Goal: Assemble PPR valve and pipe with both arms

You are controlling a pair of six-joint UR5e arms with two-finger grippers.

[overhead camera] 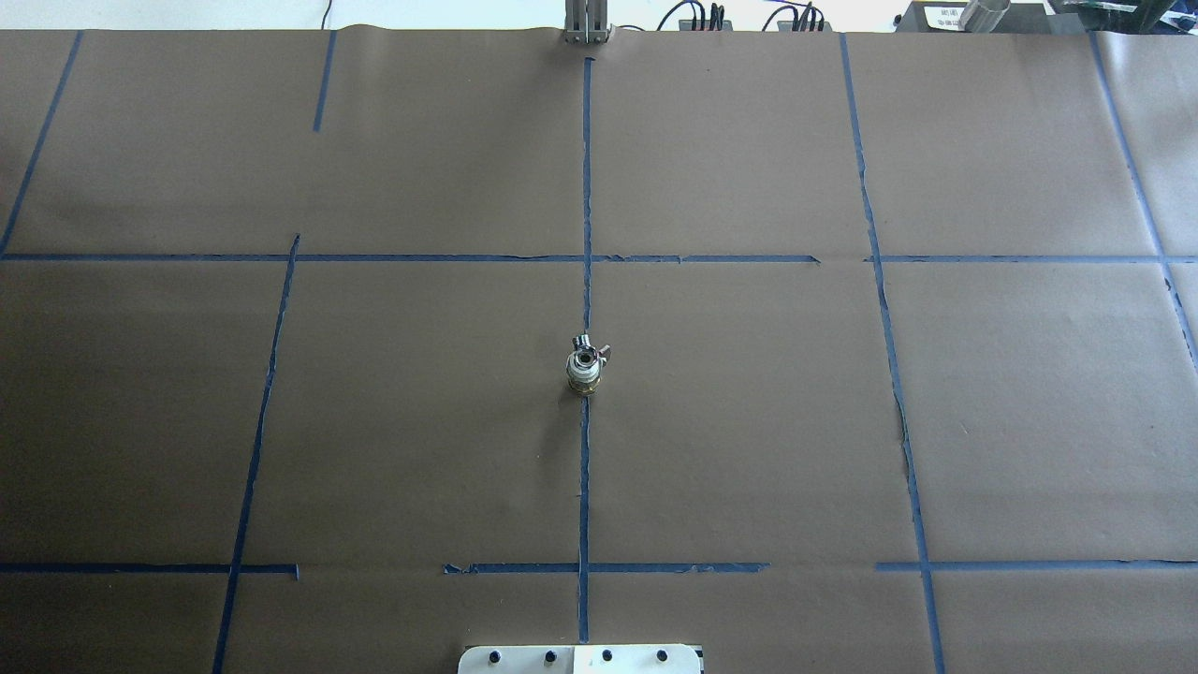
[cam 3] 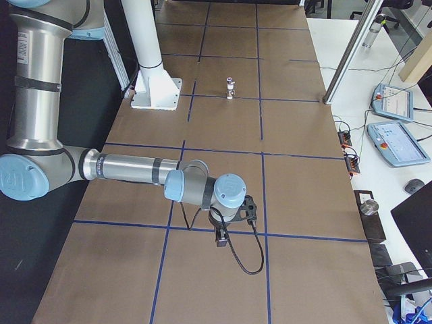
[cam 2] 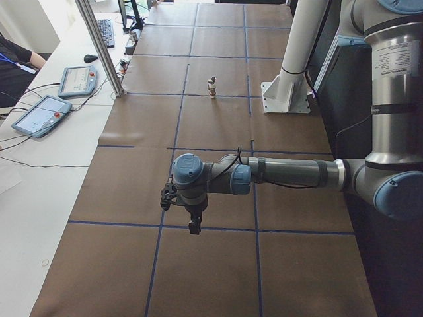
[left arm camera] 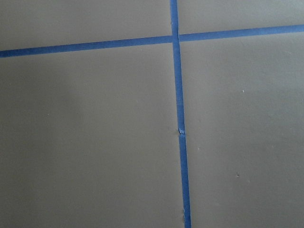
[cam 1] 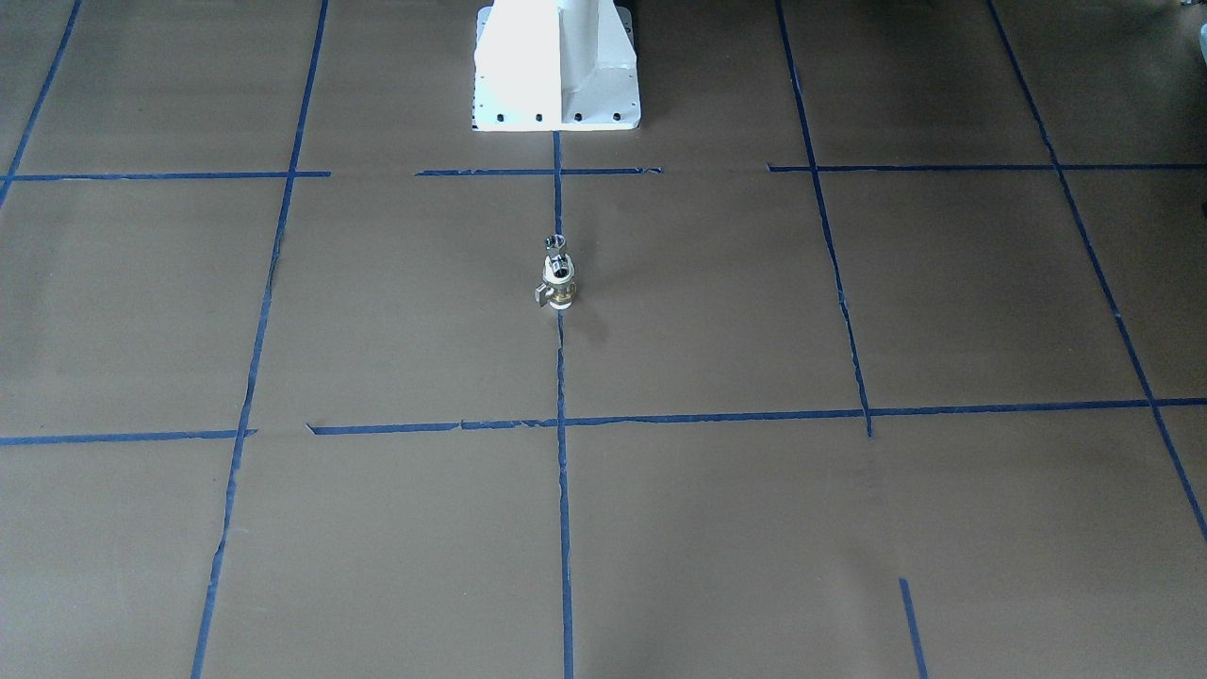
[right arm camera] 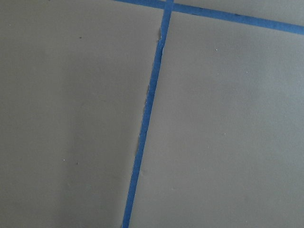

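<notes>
The PPR valve (cam 1: 559, 289), white ends with a brass middle and a small side lever, stands upright on the blue centre tape line. The chrome pipe fitting (cam 1: 555, 244) sits on top of it, touching it. The stack also shows in the overhead view (overhead camera: 583, 367) and both side views (cam 2: 212, 86) (cam 3: 230, 88). My left gripper (cam 2: 193, 228) hangs over the table far from the stack, seen only in the exterior left view. My right gripper (cam 3: 221, 237) is equally far off, seen only in the exterior right view. I cannot tell whether either is open or shut.
Brown paper with a blue tape grid (overhead camera: 585, 468) covers the table. The white pedestal base (cam 1: 555, 66) stands behind the stack. Both wrist views show only paper and tape (left arm camera: 178, 118) (right arm camera: 149, 109). Teach pendants (cam 3: 391, 135) lie on side desks.
</notes>
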